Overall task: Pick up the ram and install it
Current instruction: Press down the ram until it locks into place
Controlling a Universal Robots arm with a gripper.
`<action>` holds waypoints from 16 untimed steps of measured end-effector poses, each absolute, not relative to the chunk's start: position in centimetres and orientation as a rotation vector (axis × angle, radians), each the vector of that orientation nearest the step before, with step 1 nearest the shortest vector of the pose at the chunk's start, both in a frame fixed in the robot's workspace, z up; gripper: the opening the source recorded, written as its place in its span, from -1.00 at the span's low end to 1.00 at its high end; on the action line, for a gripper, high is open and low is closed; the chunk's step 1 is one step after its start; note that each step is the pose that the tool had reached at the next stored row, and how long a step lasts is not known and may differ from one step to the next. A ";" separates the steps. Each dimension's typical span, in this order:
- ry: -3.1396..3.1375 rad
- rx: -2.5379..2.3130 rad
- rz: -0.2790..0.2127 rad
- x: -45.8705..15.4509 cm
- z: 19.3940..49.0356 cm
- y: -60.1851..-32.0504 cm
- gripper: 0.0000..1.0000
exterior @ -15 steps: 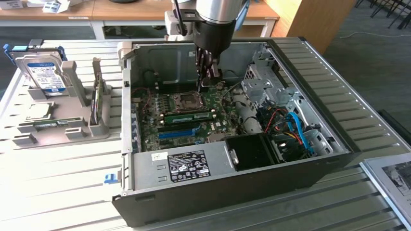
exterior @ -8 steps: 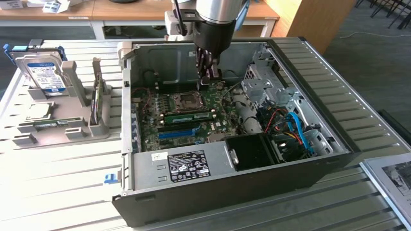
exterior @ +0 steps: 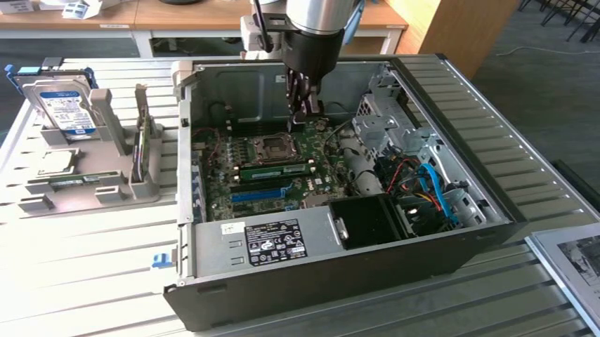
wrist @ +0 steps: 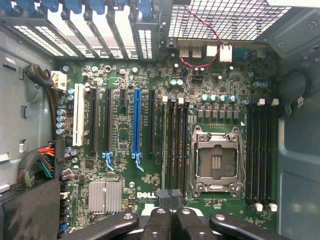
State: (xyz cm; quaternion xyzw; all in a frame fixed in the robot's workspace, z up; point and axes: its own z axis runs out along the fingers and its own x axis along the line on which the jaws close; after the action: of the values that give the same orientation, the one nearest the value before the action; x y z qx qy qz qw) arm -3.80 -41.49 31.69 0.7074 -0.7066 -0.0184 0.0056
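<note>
The ram (exterior: 277, 170) is a green stick with a pale label. It stands on edge in a motherboard slot inside the open computer case (exterior: 487, 189), just in front of the CPU socket (exterior: 277, 146). In the wrist view the ram (wrist: 165, 145) is a thin greenish edge in the leftmost of the four slots beside the socket (wrist: 216, 160). My gripper (exterior: 305, 118) hangs inside the case above the board, a little over the slots. My gripper (wrist: 170, 197) is shut, its fingers pressed together with nothing visible between them.
A long blue slot (exterior: 258, 194) lies in front of the ram. A black power supply (exterior: 370, 221), cables (exterior: 426, 186) and a metal drive cage (exterior: 394, 119) fill the case towards the exterior view's right. A grey stand (exterior: 89, 186) with a blue-labelled hard drive (exterior: 64, 105) sits outside, to that view's left.
</note>
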 end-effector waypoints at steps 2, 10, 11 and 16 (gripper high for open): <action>-2.212 2.215 -0.058 -3.7 31.7 -41.5 -0.80; -2.212 2.214 -0.058 -2.6 31.7 -41.5 -0.80; -2.212 2.214 -0.058 -2.4 31.7 -41.5 -0.80; -2.212 2.215 -0.058 -1.9 31.7 -41.5 -0.80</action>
State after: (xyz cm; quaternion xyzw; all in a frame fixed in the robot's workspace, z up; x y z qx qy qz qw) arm -1.92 -41.49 31.69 0.7074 -0.7065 -0.0184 0.0056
